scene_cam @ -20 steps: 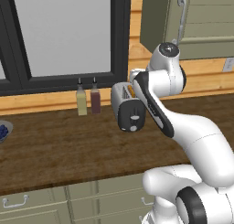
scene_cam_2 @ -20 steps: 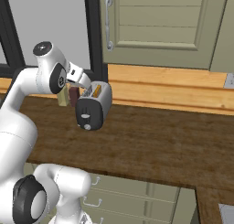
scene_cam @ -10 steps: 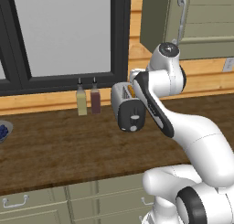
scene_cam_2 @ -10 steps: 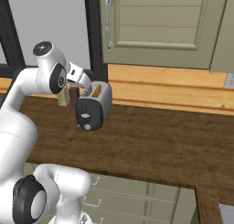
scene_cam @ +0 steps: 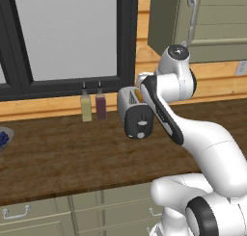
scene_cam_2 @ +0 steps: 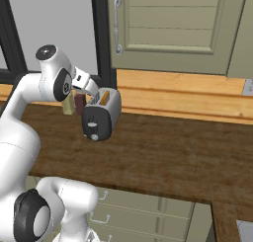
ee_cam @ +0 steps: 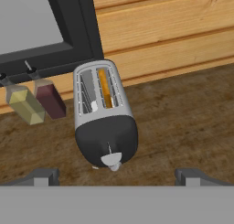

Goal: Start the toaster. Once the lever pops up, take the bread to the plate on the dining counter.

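Silver toaster (ee_cam: 104, 118) is seen standing on the wooden desk (scene_cam: 58, 158) beside two bottles (scene_cam: 93, 102), with the bread (ee_cam: 104, 87) seated in one slot. The tool (ee_cam: 116, 177) is held wide open above the toaster's black end, gripping nothing. Judged from this, the lever is not yet pressed; toasting and delivery to the plate remain.

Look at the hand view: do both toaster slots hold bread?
No: the toaster holds bread in just one slot; the other slot is empty.
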Robot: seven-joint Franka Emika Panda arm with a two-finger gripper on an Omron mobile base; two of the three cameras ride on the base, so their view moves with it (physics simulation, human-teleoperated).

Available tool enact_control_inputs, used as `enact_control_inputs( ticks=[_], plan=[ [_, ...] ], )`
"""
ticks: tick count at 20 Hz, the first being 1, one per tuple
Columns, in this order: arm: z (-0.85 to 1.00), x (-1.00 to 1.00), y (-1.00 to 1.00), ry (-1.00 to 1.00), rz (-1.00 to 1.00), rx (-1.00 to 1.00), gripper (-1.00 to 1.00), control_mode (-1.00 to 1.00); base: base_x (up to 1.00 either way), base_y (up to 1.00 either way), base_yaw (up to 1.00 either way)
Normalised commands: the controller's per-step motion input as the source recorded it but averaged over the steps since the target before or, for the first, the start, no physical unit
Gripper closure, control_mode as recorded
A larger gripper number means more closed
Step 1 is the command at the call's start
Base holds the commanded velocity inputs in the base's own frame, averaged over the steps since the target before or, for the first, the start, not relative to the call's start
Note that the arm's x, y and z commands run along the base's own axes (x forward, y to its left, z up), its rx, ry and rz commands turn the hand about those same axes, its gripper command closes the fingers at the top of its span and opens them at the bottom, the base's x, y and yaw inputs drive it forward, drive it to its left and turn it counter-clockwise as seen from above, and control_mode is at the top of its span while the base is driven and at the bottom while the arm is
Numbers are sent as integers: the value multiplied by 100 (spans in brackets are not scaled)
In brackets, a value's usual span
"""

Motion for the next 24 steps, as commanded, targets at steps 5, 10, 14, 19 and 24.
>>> enact_control_inputs(
  ticks=[5,10,14,19,24],
  plan=[
    [0,0,0,0,0,0,-100,-100,0,0,0],
    [0,0,0,0,0,0,-100,-100,0,0,0],
    [0,0,0,0,0,0,-100,-100,0,0,0],
    [0,0,0,0,0,0,-100,-100,0,0,0],
    [0,0,0,0,0,0,-100,-100,0,0,0]
  ],
)
